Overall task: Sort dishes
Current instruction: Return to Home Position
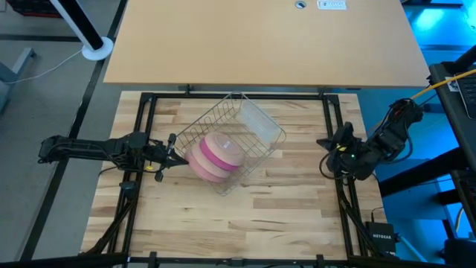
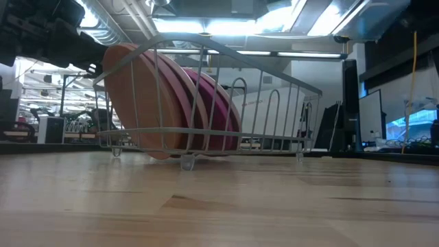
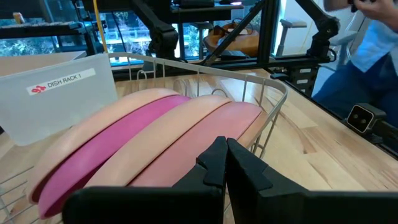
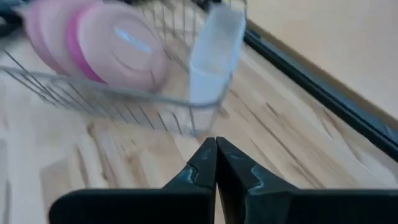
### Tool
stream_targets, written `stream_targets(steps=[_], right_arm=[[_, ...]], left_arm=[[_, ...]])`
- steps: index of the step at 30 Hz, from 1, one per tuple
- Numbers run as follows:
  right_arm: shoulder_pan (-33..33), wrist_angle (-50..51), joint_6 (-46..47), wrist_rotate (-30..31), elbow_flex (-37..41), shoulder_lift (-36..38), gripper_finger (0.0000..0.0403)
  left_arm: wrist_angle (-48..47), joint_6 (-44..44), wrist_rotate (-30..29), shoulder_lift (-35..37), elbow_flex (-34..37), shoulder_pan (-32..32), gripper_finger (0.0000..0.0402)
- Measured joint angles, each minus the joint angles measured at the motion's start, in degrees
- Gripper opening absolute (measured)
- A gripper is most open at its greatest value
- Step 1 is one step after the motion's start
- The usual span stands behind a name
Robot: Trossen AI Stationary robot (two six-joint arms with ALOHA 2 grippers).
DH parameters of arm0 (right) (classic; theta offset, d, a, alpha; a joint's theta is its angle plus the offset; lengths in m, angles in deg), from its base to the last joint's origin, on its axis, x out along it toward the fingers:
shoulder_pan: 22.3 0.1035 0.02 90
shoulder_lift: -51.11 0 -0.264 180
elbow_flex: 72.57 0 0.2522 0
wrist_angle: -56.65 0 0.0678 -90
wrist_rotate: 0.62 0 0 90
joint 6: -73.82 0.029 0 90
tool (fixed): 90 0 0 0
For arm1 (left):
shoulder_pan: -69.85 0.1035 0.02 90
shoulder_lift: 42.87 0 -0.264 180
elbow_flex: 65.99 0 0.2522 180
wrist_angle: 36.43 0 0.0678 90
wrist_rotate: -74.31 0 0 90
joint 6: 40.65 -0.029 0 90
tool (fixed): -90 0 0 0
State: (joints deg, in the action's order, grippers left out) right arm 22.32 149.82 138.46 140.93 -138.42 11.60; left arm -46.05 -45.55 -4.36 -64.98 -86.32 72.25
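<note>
Four plates stand on edge, leaning together, in the silver wire rack [image 1: 256, 149] at the table's middle: a tan-brown one [image 2: 137, 103] nearest my left arm, a magenta one [image 3: 118, 146] and two pale pink-peach ones [image 1: 221, 146]. They also show in the right wrist view [image 4: 115, 46]. My left gripper [image 1: 181, 157] is shut, and its tips [image 3: 225, 158] are right at the rims of the nearest plates, on the rack's left side. My right gripper [image 1: 321, 143] is shut and empty [image 4: 216, 155], well to the right of the rack. My left gripper comes level from the table's left, with its shut fingertips [image 3: 214, 155] close against the upper rim of the nearest plate [image 3: 186, 168]. I cannot tell whether they touch it.
A clear plastic holder labelled "DISH RACK 1" [image 3: 56, 93] hangs at the rack's far end [image 1: 260, 119]. A black frame [image 1: 149, 100] borders the wooden table. A tan board [image 1: 260, 37] lies beyond the far edge. A person in blue [image 3: 373, 43] is beyond the table.
</note>
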Motion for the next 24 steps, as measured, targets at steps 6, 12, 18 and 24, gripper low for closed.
stream_targets(steps=[6,12,18,24], right_arm=[[0.00,-11.91,-11.70,5.41,0.00,-0.11,0.0008],[-3.16,-23.30,-30.21,1.73,0.71,1.24,0.0008],[-11.66,-34.99,-45.33,-10.54,5.13,6.71,0.0008],[-21.67,-50.35,-58.39,-25.46,14.50,13.66,0.0008]], left_arm=[[0.01,0.00,0.00,0.00,0.00,0.00,0.0000],[0.01,0.00,-0.03,0.00,0.00,0.00,0.0000],[0.00,0.00,-0.04,0.00,0.00,0.00,0.0000],[-0.01,0.00,-0.04,0.00,0.00,0.00,0.0000]])
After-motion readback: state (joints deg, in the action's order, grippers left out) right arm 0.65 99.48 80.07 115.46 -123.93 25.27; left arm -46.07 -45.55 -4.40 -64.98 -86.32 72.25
